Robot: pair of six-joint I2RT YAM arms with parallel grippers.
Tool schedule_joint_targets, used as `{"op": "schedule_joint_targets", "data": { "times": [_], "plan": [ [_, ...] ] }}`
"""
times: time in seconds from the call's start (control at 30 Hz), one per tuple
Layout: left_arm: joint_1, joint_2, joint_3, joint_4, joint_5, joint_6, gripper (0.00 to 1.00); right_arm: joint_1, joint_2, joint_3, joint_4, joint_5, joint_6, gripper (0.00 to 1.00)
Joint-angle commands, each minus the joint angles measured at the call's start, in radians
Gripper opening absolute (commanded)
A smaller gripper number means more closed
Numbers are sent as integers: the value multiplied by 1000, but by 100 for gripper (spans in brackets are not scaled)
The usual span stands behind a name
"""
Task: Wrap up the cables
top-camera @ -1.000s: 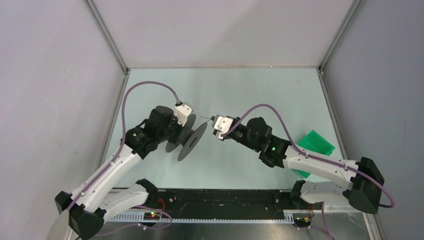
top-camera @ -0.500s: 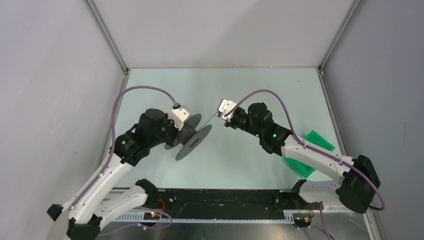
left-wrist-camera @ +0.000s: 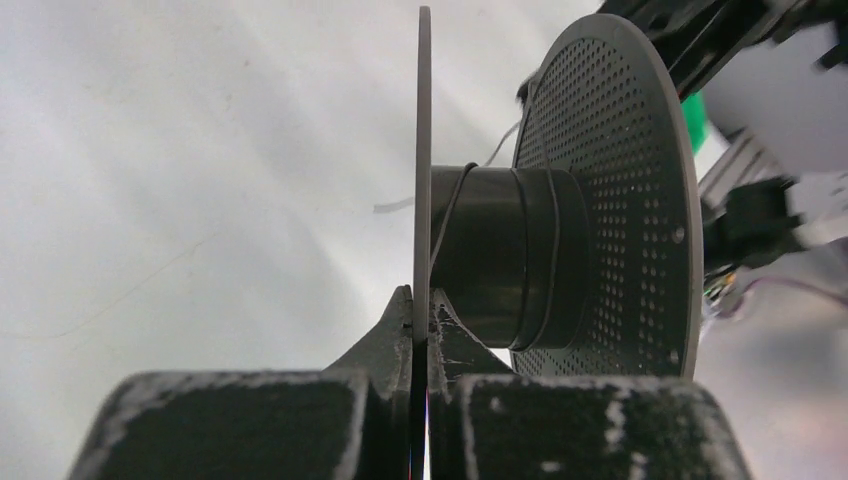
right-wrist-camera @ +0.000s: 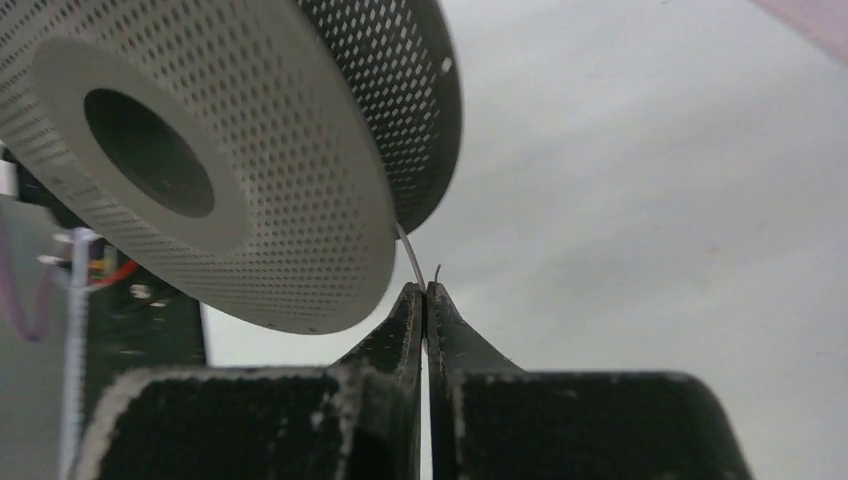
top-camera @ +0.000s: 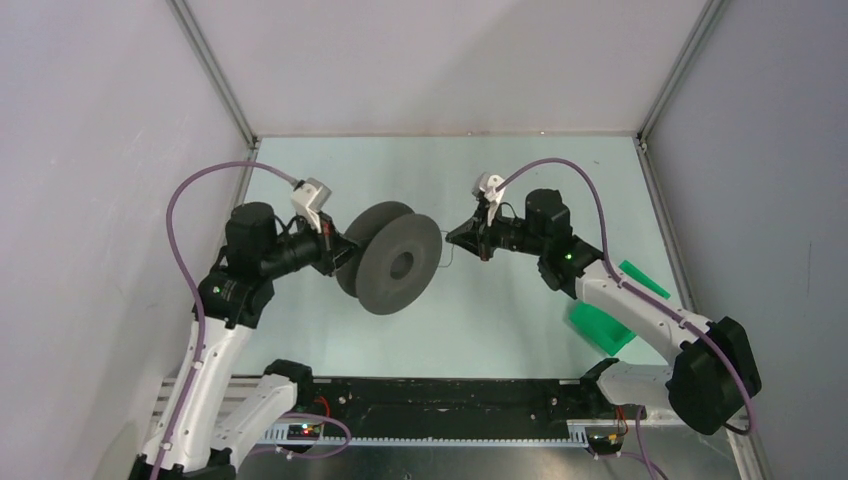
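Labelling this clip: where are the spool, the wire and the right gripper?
spool (top-camera: pixel 388 255), top external view, on the flange face.
wire (right-wrist-camera: pixel 409 254), right wrist view, on the strand just above the fingertips.
right gripper (right-wrist-camera: pixel 425 292), right wrist view, between its closed fingertips.

**A pale green surface with one green thing on it**

We saw a pale mint-green surface (top-camera: pixel 450 170), flat and matte, closed in by grey walls (top-camera: pixel 450 60) at the back and on both sides. On its right side, toward the near edge, lay a bright green flat object (top-camera: pixel 596 328). The right arm (top-camera: pixel 640 312) crossed over it, so we could not tell whether it was one piece or two. A black strip (top-camera: pixel 450 395) ran along the near edge.
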Motion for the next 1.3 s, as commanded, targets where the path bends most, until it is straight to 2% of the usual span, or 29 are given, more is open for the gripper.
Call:
{"op": "schedule_joint_targets", "data": {
  "times": [0.0,0.13,0.23,0.43,0.67,0.77,0.93,1.1,1.27],
  "plan": [
    [57,-45,-18,301,161,-313,0,-38,-16,-24,77,-182,317,0],
    [85,-68,-50,433,175,-443,0,-70,-9,-25,138,-253,464,0],
    [105,-81,-73,505,180,-520,0,-66,-19,-31,187,-277,511,0],
    [121,-115,-214,823,153,-803,0,-36,-18,-83,337,-263,659,7],
    [122,-144,-242,850,97,-828,0,-2,-5,-141,507,-255,769,6],
    [122,-155,-250,861,81,-850,0,9,-1,-166,556,-246,793,9],
    [122,-164,-257,882,65,-873,0,27,7,-184,587,-232,808,10],
    [122,-167,-258,885,56,-875,0,34,-7,-203,610,-222,811,0],
    [122,-180,-272,890,16,-882,0,42,-29,-226,629,-208,863,3]
  ]
}}
